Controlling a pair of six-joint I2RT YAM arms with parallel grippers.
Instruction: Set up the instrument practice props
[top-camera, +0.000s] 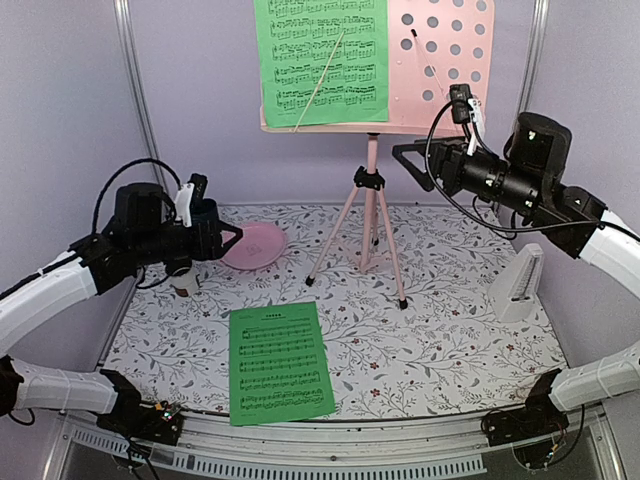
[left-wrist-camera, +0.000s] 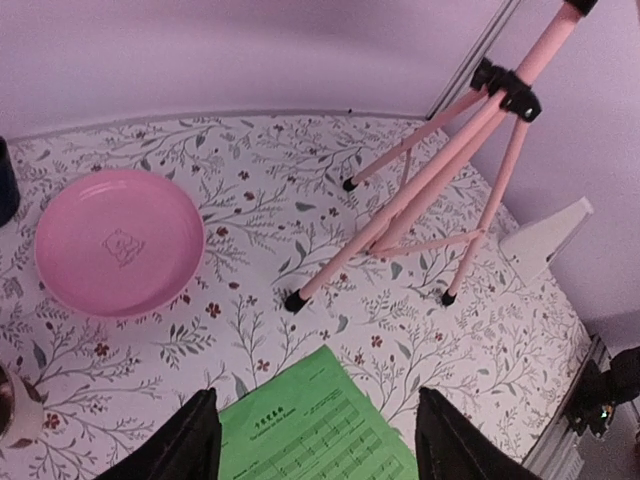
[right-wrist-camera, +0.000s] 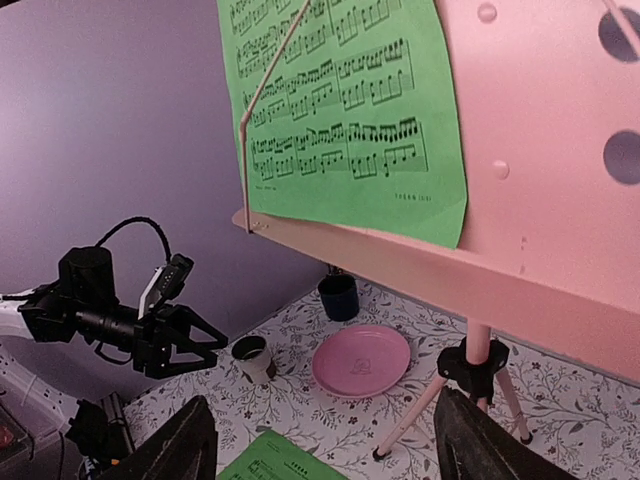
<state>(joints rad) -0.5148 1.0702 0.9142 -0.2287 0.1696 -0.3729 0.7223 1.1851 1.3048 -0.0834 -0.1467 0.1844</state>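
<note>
While one green page (top-camera: 320, 60) sits on stand desk (top-camera: 445, 70), 2nd page (top-camera: 280, 362) lies flat on table (top-camera: 450, 330), front-centre.
L gripper (top-camera: 230, 240) open, hovering behind it; R gripper (top-camera: 402, 158) open by desk. Judged: L should lift a page edge first, then pinch.

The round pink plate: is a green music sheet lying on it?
No, the round pink plate is bare; the green music sheet lies apart from it.

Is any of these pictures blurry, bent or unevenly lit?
Top view: soft, even light, hardly any shadows under the music stand, all sharp. Left wrist view: wide-angle lens bends the table's far edge; its own fingers dark and blurred. Right wrist view: the desk looms large, close up; fingers blurred too.
</note>
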